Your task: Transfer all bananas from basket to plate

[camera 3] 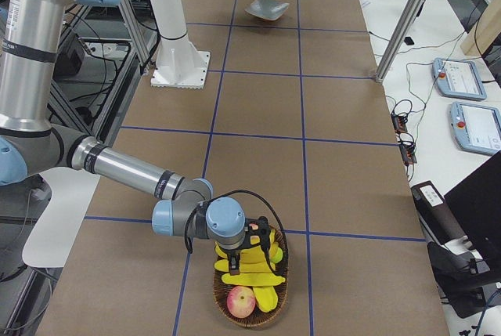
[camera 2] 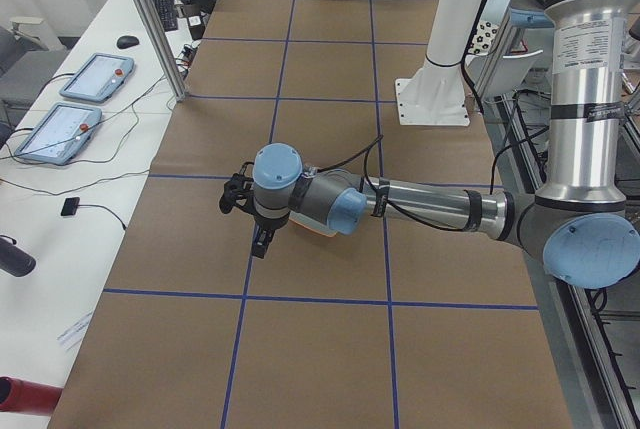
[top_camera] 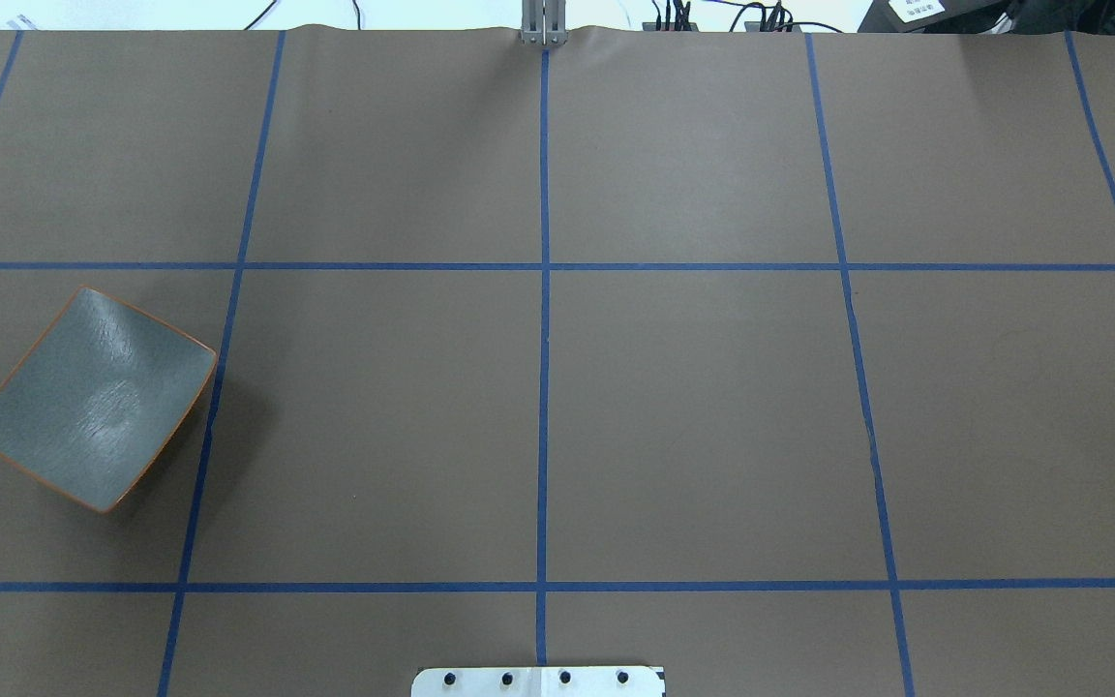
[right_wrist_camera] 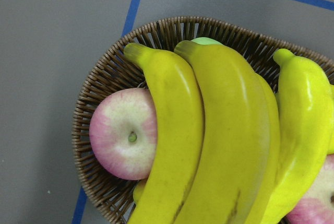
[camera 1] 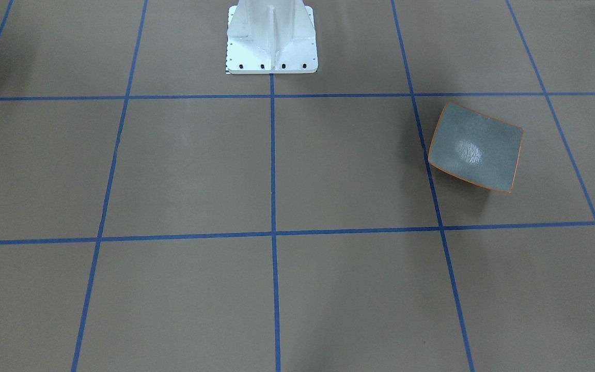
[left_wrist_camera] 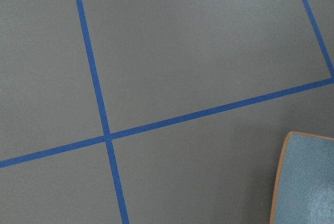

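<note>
While the right gripper point(camera 3: 262, 246) hovers above the basket point(right_wrist_camera: 99, 89), bananas point(right_wrist_camera: 229, 130) lying parallel, stems at one rim, left gripper point(camera 2: 260, 241) near plate point(camera 1: 475, 150), both grippers are open.

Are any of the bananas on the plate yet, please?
No, the plate shows only its bare grey-blue surface in the overhead view, and the bananas lie in the basket.

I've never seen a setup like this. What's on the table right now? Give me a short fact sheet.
Plate: empty, on the robot's left side
Basket: wicker, at the table's right end
Bananas: at least three, all in the basket
Apples: two pink ones, partly under the bananas
Left arm: reaching out near the plate
Right arm: reaching over the basket
</note>
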